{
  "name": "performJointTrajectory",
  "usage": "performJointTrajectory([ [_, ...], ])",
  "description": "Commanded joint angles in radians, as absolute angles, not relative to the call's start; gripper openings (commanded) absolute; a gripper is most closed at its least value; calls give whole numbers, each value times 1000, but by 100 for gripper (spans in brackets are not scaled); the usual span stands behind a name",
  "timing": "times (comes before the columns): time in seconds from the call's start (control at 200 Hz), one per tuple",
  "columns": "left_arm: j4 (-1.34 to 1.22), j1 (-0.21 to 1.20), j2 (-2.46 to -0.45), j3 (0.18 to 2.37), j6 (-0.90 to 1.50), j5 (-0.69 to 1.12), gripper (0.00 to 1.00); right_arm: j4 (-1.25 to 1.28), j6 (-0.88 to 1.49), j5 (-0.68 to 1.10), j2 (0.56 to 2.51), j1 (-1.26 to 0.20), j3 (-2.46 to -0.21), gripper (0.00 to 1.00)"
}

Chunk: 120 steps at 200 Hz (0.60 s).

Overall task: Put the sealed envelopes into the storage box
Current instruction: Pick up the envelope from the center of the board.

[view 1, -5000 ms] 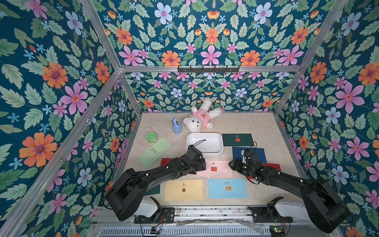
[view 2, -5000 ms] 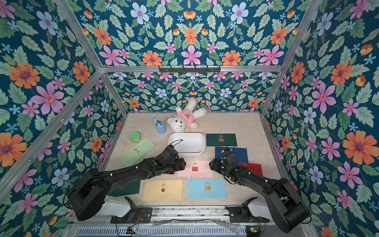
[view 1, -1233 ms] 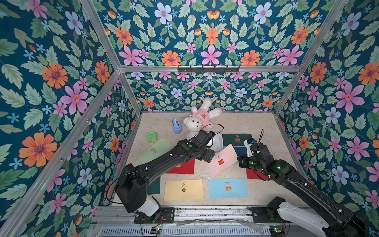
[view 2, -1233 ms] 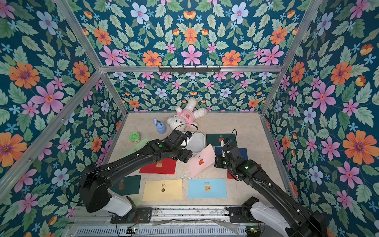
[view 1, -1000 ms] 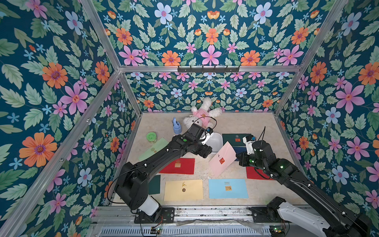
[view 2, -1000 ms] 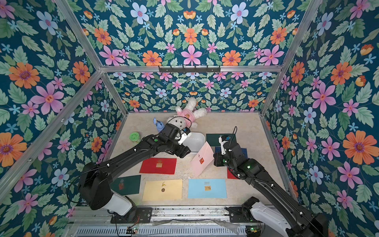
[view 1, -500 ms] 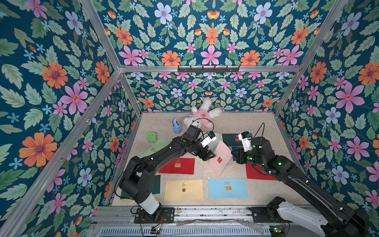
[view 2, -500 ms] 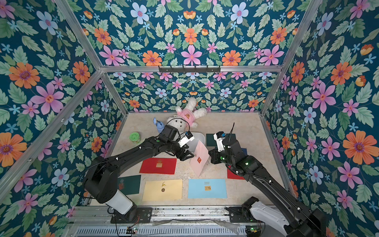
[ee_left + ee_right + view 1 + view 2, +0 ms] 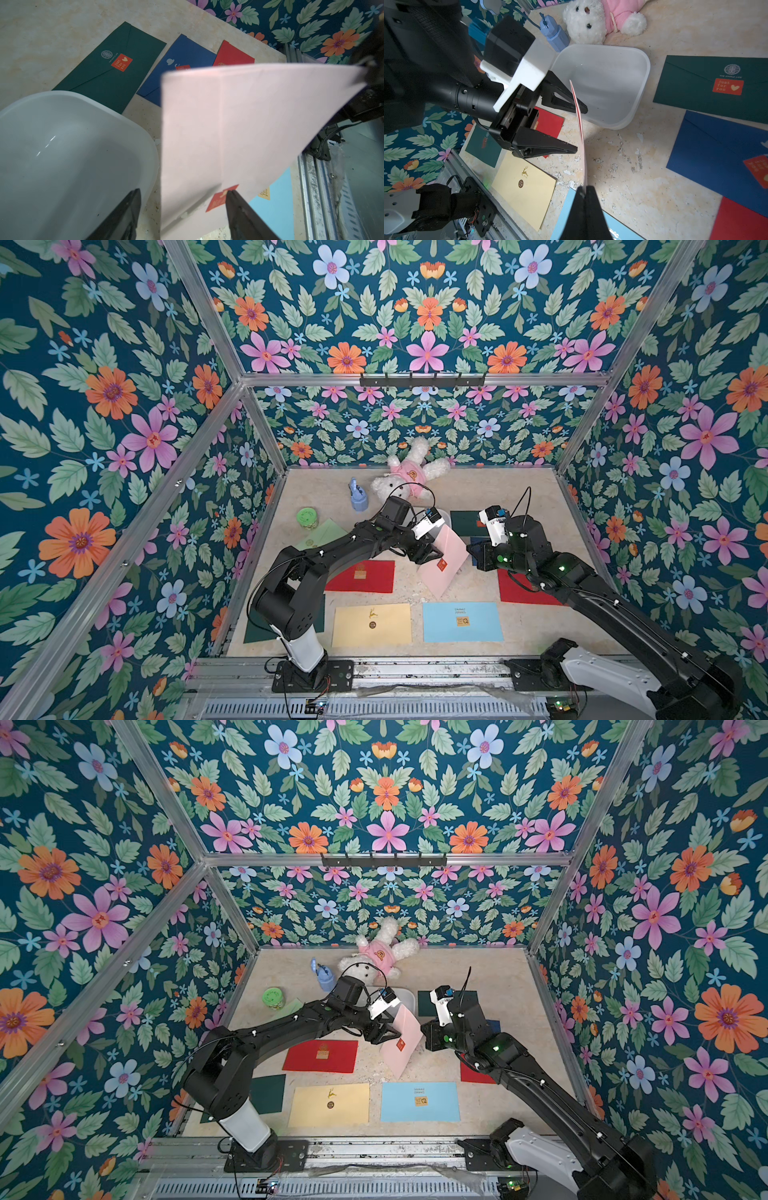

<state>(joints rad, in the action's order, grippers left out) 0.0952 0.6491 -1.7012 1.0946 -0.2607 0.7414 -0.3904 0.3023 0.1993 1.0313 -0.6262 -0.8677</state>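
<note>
My right gripper (image 9: 584, 190) is shut on one edge of a pink envelope (image 9: 446, 560) (image 9: 401, 1040) and holds it nearly upright beside the white storage box (image 9: 639, 83) (image 9: 444, 516). My left gripper (image 9: 182, 191) (image 9: 428, 551) is open, its jaws on either side of the envelope's opposite edge, one finger (image 9: 234, 203) against the red seal sticker. Flat on the floor lie red (image 9: 361, 576), yellow (image 9: 372, 624), light blue (image 9: 461, 620), dark green (image 9: 112, 70), navy (image 9: 182, 62) and light green (image 9: 320, 533) envelopes. The box holds nothing that I can see.
A white plush bear in pink (image 9: 405, 485), a small blue bottle (image 9: 358, 499) and a green-lidded jar (image 9: 306, 517) stand behind and left of the box. Another red envelope (image 9: 523, 591) lies under my right arm and a dark green one (image 9: 253, 626) by the left base.
The right gripper has lifted the pink envelope up on edge and carried it toward the box. The left gripper has come onto the envelope's free edge and its jaws have narrowed.
</note>
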Motion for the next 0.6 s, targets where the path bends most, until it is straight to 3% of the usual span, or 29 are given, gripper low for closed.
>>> performJointTrajectory([
  [0.0,59,650,-1694,1085,-258,781,61,-354,291,184,1040,-627,-867,0],
  [0.13,58,650,-1678,1071,-253,777,52,-350,287,180,1041,-627,-858,0],
  [0.405,101,650,-1658,1086,-261,776,19,-350,282,138,1040,-611,-845,0],
  [0.595,179,650,-1665,1126,-274,778,6,-359,277,132,1018,-561,-845,1],
])
